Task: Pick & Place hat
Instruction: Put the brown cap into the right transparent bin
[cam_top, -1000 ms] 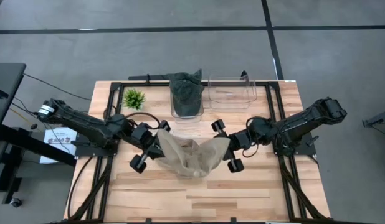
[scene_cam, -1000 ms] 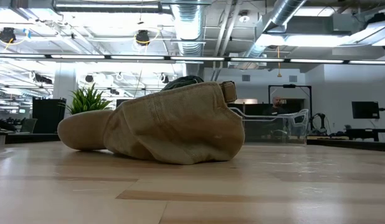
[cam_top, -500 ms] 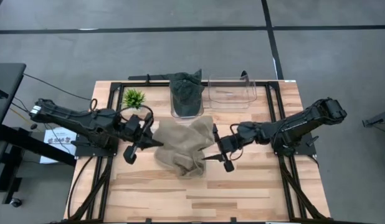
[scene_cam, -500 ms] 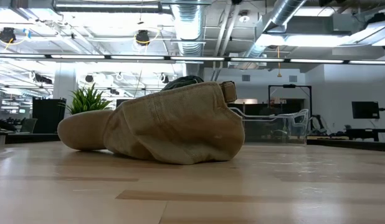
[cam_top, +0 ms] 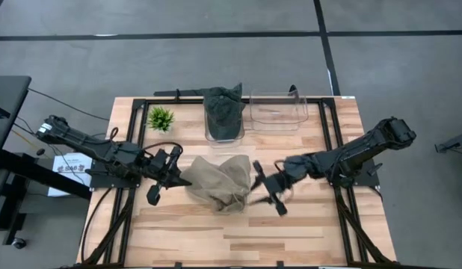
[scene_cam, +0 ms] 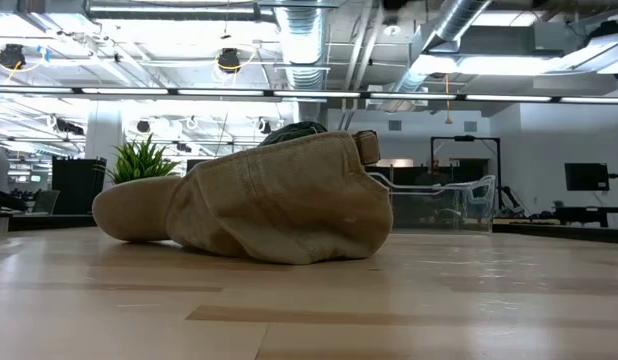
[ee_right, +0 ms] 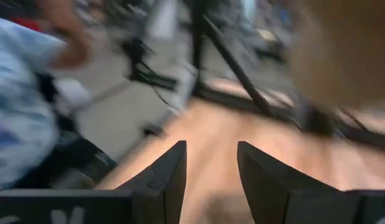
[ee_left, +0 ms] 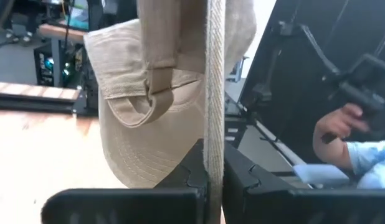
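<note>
A tan hat (cam_top: 218, 183) sits bunched at the table's middle; its back strap (ee_left: 158, 81) shows in the left wrist view. My left gripper (cam_top: 180, 179) is shut on the hat's left side. My right gripper (cam_top: 259, 183) stands open just right of the hat, with nothing between its fingers (ee_right: 211, 180). The low view shows the hat (scene_cam: 259, 205) lying on the wood with no gripper in sight. My left gripper pinches a stitched edge of the hat (ee_left: 215, 124), seen edge-on, between its two fingers (ee_left: 192, 177). The fingers lie level and come from the table's left. The rest of the hat spreads beyond the fingertips; whether it is clear of the table I cannot tell.
At the far edge a clear bin (cam_top: 223, 119) holds a dark green hat, with a second clear bin (cam_top: 278, 112) beside it and a small plant (cam_top: 161, 117) to the left. A person's hand and light sleeve (ee_left: 357, 152) show beyond the table.
The hat was stretched between both grippers; now it is gathered toward my left gripper and its right side no longer reaches my right one. My left gripper has drawn a little toward the table's left edge and tipped level. My right gripper has sunk and tipped toward level.
</note>
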